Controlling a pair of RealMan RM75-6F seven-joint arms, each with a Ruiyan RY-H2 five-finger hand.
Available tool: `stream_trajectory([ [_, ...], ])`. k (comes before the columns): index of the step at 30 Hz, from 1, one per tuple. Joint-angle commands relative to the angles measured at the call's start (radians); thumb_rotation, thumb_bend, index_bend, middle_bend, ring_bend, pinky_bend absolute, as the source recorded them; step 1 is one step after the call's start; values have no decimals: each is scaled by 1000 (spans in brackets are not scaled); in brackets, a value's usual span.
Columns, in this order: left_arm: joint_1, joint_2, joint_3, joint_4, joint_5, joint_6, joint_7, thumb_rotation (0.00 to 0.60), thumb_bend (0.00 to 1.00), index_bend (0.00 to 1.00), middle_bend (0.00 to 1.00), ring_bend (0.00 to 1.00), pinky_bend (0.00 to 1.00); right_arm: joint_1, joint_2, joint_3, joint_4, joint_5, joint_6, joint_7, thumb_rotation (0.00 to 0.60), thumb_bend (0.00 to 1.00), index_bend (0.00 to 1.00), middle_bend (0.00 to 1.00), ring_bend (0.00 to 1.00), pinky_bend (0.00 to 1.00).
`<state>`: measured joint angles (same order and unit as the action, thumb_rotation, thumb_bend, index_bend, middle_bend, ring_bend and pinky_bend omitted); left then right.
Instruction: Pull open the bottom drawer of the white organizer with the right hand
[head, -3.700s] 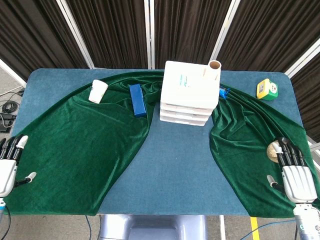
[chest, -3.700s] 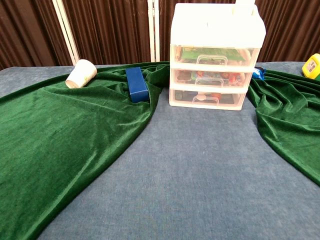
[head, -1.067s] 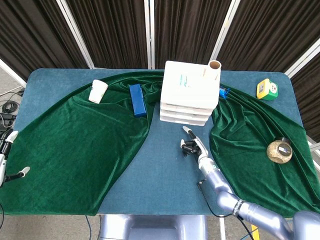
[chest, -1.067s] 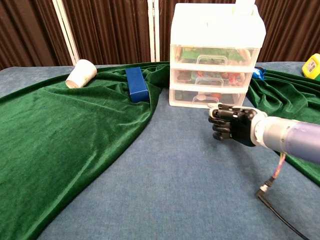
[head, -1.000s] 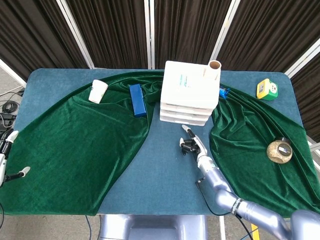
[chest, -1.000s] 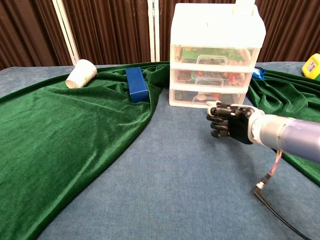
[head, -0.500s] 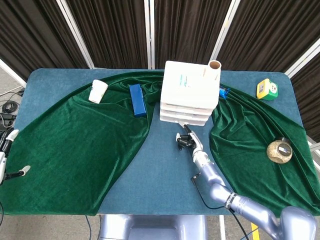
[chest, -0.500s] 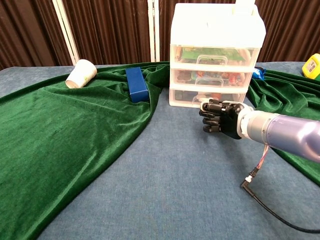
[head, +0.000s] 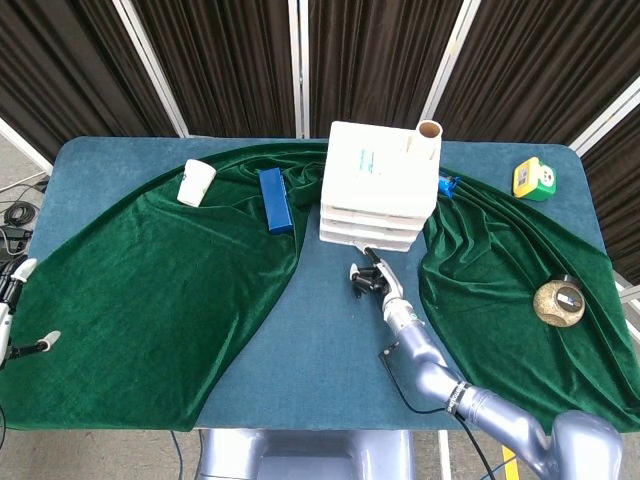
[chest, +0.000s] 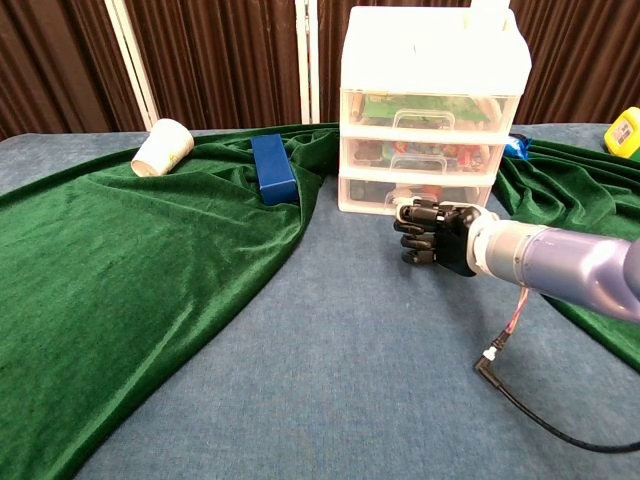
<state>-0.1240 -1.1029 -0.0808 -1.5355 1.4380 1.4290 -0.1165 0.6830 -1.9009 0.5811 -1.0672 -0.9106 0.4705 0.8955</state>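
The white organizer stands at the back middle of the table with its three clear drawers pushed in. Its bottom drawer has a small handle at the front centre. My right hand hovers just in front of that drawer, fingers curled in, the topmost one close under the handle. Contact with the handle cannot be made out. My left hand lies at the far left edge of the head view, fingers apart and holding nothing.
Green cloth covers both sides of the table. On it lie a paper cup and a blue box left of the organizer. A yellow and green bottle and a round object sit at right. A black cable trails under my right arm.
My right hand has moved from the near right edge up to the organizer, creeping left and closer to the bottom drawer over the last second. The drawer stays pushed in.
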Motion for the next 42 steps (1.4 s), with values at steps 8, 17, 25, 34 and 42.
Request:
stream_trajectory([
  [8,-6,-1,2,5,-2,-14,-7,600,32,0,0,0,0,19,-25,22,66,-7,-43,24,600,588,108,912,922,808],
  [17,-12,-2,3,9,-6,-25,-9,600,32,0,0,0,0,28,-42,53,111,-29,-108,73,600,587,201,912,922,807],
  [25,-14,-3,5,10,-8,-29,-8,600,31,0,0,0,0,15,-37,73,102,-70,-137,100,600,587,278,912,921,807],
  [34,-11,0,6,5,-6,-23,-6,600,31,0,0,0,0,-18,-17,77,53,-98,-160,118,600,588,309,912,921,807],
  [42,-8,4,10,-5,4,-13,0,600,32,0,0,0,0,-57,4,70,-1,-118,-164,124,600,588,315,912,922,807],
])
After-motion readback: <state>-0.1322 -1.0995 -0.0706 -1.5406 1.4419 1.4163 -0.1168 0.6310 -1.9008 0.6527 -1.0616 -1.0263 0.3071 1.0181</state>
